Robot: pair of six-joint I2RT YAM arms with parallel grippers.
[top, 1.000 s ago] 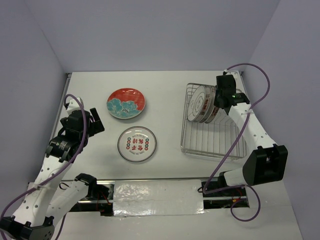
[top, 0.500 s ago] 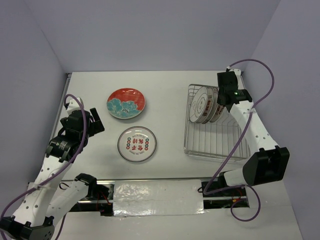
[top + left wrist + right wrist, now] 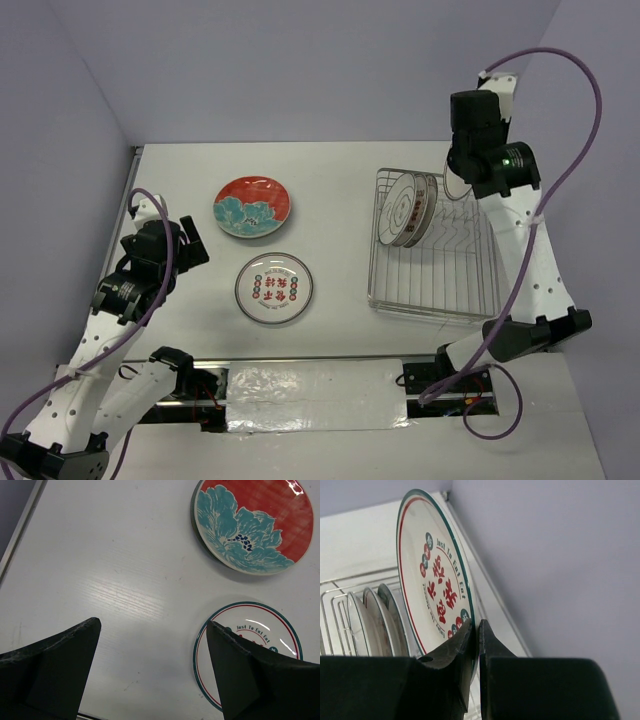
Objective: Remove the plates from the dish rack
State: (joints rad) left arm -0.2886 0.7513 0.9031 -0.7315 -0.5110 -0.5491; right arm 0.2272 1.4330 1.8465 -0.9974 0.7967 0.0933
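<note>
My right gripper [image 3: 462, 178] is raised above the back right of the dish rack [image 3: 432, 290]. In the right wrist view it [image 3: 477, 630] is shut on the lower rim of a white plate [image 3: 432, 580] with a teal rim and red marks, held on edge. Below it, more plates [image 3: 370, 625] stand on edge in the rack; they also show in the top view [image 3: 405, 208]. My left gripper [image 3: 195, 245] is open and empty over bare table, left of a red flowered plate [image 3: 252, 206] and a white plate [image 3: 273, 287] lying flat.
The rack's wire tines [image 3: 335, 587] run under the held plate. The right wall [image 3: 560, 555] is close beside my right gripper. In the left wrist view the red plate [image 3: 255, 525] and the white plate [image 3: 250, 650] lie right of my open gripper [image 3: 152, 630].
My right arm has risen and drawn back, lifting a white plate up out of the rack. The rack shifted a little to the right. The left arm has not moved.
</note>
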